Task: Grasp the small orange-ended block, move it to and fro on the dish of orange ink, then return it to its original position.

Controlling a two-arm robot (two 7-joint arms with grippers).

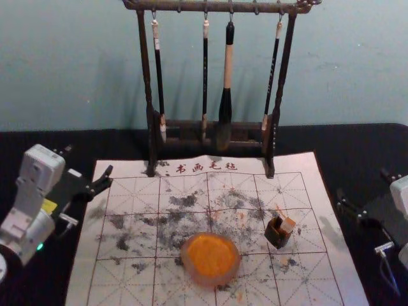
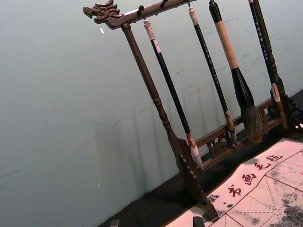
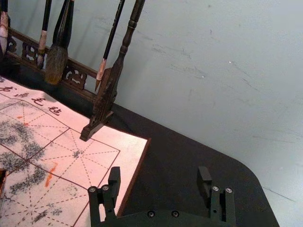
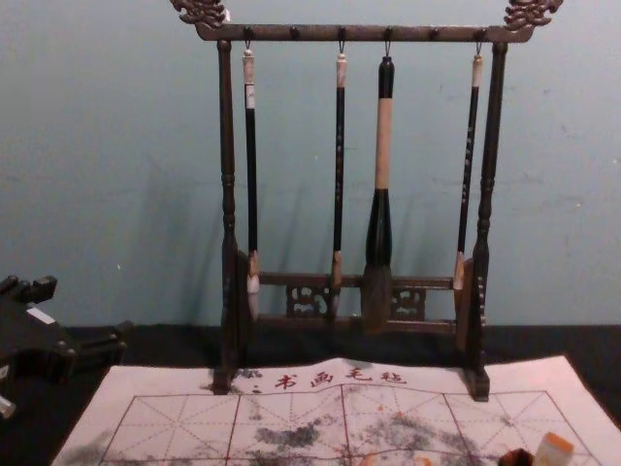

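Left gripper (image 2: 156,222) and right gripper (image 3: 159,172) flank the ink dish (image 1: 196,273), both spread; an off-centre grasp at the orange-ended block (image 1: 288,225) could topple its dark holder (image 1: 278,238), right of the dish.

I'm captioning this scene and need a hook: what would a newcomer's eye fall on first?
Probably the dark carved rack at the back, four brushes hanging from it. Next, likely, the bright dish of orange ink on the marked mat before it, with a small dark holder to the right.
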